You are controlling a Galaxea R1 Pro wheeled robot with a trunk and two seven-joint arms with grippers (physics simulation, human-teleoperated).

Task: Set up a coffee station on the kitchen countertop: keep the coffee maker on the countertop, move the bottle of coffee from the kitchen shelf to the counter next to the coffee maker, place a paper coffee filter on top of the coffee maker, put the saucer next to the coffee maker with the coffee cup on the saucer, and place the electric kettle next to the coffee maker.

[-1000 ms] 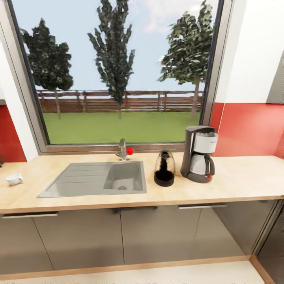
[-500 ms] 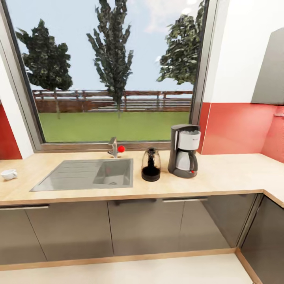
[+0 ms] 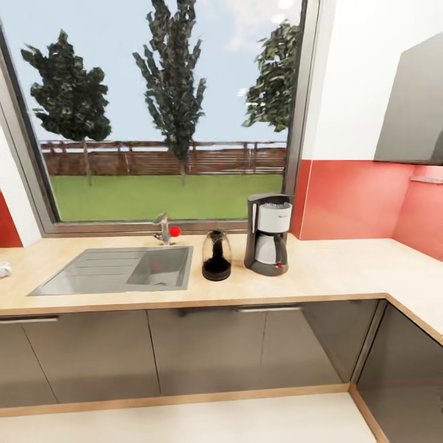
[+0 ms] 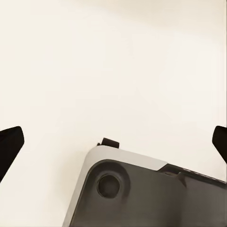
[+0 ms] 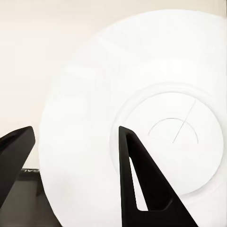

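Below the window, the coffee maker and kettle stand side by side on the desk.
The kettle is just left of the coffee maker, a small gap between them, with the sink and tap further left. A white cup sits at the far left edge of the desk, partly cut off. Red wall runs behind, grey cabinet fronts below. The right gripper has its jaws closed over the rim of the saucer, one dark finger lying across the white plate's face. The left gripper has its jaws spread wide, tips at opposite frame edges, holding nothing above the pale floor.
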